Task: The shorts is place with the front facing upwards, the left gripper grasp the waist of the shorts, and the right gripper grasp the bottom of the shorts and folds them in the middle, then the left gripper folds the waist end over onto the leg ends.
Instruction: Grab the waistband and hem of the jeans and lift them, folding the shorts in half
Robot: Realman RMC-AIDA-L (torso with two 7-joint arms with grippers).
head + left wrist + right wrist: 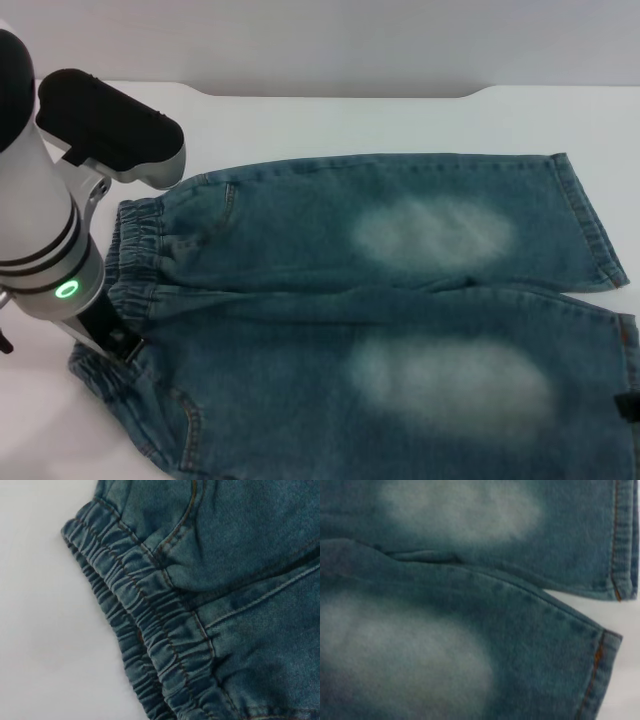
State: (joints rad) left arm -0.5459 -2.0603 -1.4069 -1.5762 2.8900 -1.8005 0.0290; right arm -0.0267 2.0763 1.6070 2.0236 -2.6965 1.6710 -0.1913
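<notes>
A: Where do the shorts (400, 310) lie?

B: Flat on the white table (330, 120), front up. The elastic waist (135, 250) is at the left and the two leg hems (600, 235) are at the right. Each leg has a pale faded patch.

A: And the left gripper (118, 345)?

B: Its arm comes down at the left edge, over the near part of the waist. A dark part of it touches the waistband there. The arm's white body hides the fingers, so whether they are wide or closed cannot be told. Its wrist view shows only the gathered waistband (145, 630) and the pocket seam.

A: The right one?

B: Only a dark bit shows at the right edge near the near leg's hem (600, 675). Its fingers cannot be told either.
</notes>
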